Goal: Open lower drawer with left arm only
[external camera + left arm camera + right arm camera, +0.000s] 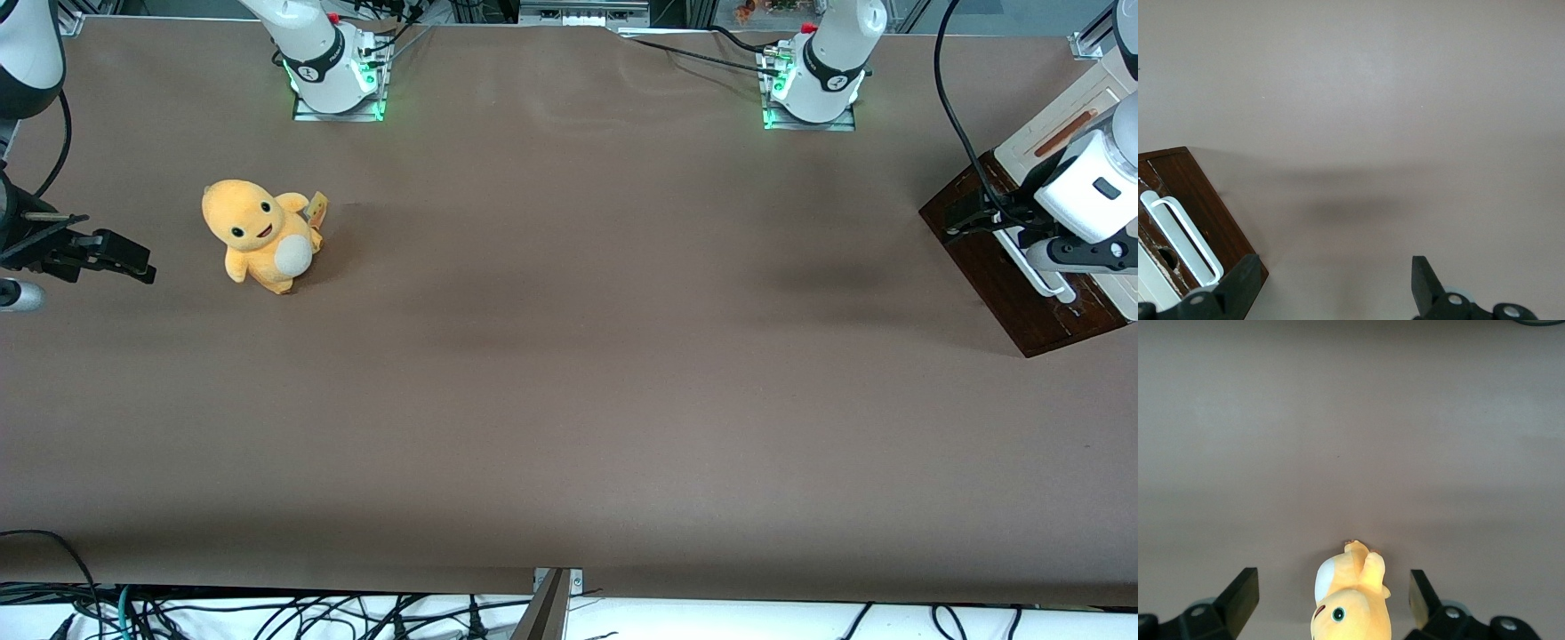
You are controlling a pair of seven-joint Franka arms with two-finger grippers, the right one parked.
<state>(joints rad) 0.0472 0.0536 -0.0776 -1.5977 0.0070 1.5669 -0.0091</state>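
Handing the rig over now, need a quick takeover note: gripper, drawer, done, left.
Gripper: open, holding nothing, over the cabinet's front at the working arm's end of the table. Its fingers are still well above the white bar handle; no grasp yet.
Lower drawer: dark brown front visible. How far out it is cannot be judged.
Left arm: reaches over the cabinet.
Done: approach to the cabinet.
Left: lower to the handle, close on it, pull the drawer out.
Other: a yellow plush toy sits toward the parked arm's end, away from the job.
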